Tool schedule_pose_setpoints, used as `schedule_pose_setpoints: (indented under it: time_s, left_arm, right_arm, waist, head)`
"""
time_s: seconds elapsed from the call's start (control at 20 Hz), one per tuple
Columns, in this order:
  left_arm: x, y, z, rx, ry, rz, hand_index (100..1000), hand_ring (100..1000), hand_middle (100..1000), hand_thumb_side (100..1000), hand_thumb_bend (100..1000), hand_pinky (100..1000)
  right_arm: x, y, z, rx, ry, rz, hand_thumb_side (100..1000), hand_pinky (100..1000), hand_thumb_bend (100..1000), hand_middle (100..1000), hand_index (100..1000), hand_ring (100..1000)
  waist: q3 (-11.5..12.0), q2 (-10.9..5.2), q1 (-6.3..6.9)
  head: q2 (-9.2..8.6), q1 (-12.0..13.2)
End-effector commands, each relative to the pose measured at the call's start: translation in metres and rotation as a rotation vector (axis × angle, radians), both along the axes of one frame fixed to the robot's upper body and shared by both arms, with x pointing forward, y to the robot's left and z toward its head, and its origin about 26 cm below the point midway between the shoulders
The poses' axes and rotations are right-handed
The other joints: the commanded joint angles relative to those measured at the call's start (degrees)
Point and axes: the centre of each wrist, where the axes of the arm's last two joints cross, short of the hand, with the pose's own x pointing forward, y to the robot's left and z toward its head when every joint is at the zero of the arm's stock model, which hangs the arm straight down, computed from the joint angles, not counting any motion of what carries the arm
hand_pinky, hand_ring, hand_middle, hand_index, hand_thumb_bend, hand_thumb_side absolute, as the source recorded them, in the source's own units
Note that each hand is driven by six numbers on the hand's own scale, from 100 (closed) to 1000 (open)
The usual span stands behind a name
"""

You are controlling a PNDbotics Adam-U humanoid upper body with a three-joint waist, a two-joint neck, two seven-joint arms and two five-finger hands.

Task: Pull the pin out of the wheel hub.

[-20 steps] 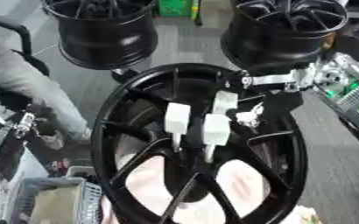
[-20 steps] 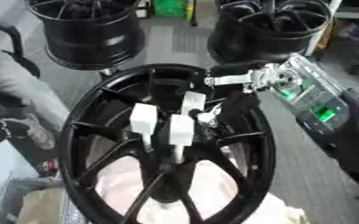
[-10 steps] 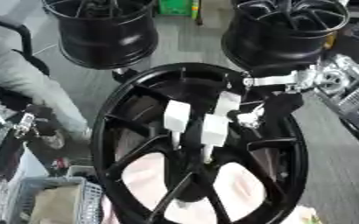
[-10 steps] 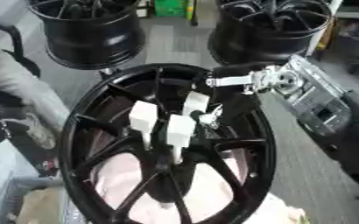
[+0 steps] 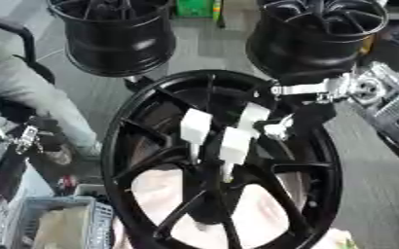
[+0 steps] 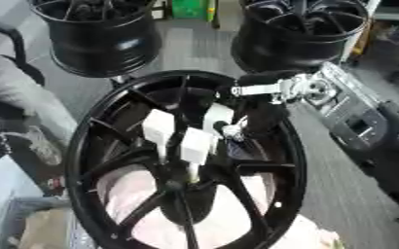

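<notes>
left eye view has the big black wheel hub (image 5: 152,160) filling the middle, lying nearly flat with its spokes facing up toward the camera and pale pinkish cloth showing through the lower gaps. behind it, farther off, stand two more black rims (image 5: 114,36) (one to the upper left, one to the upper right). a grey basket (image 5: 45,223) sits at the lower left corner. the right hand (image 6: 262,114) comes in from the right on a black-and-silver arm and lies against the hub's upper right spokes; it shows mostly as a dark shape, so i cannot tell whether its fingers are curled or straight. three white block-like pieces (image 5: 224,136) sit around the hub centre. just right of them, a small pale metal part of the hand shows at the hub.
</notes>
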Motion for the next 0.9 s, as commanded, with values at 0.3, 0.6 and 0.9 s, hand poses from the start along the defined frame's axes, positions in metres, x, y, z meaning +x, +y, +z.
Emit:
schedule_pose_setpoints:
  time_s: [0.3,0.6,0.9]
  left_arm:
    - [0.002,0.001,0.009,0.017,-0.026,-0.008,730,618,637,802,100,657]
    - [0.002,0.001,0.008,0.017,-0.025,-0.008,730,618,636,802,100,657]
    - [0.002,0.001,0.008,0.017,-0.024,-0.008,730,618,637,802,100,657]
  right_arm:
    - [0.003,0.0,-0.001,-0.035,-0.008,-0.002,618,662,100,836,943,787]
    - [0.002,0.006,-0.007,-0.071,-0.004,0.018,606,576,100,788,905,721]
    - [0.002,0.009,-0.01,-0.097,-0.008,0.03,563,473,100,734,849,642]
  waist:
    - [0.0,-0.48,0.15]
    - [-0.1,-0.43,0.21]
    - [-0.1,-0.4,0.19]
  head:
    - [-0.14,-0.2]
    - [-0.14,-0.4]
    - [-0.14,-0.5]
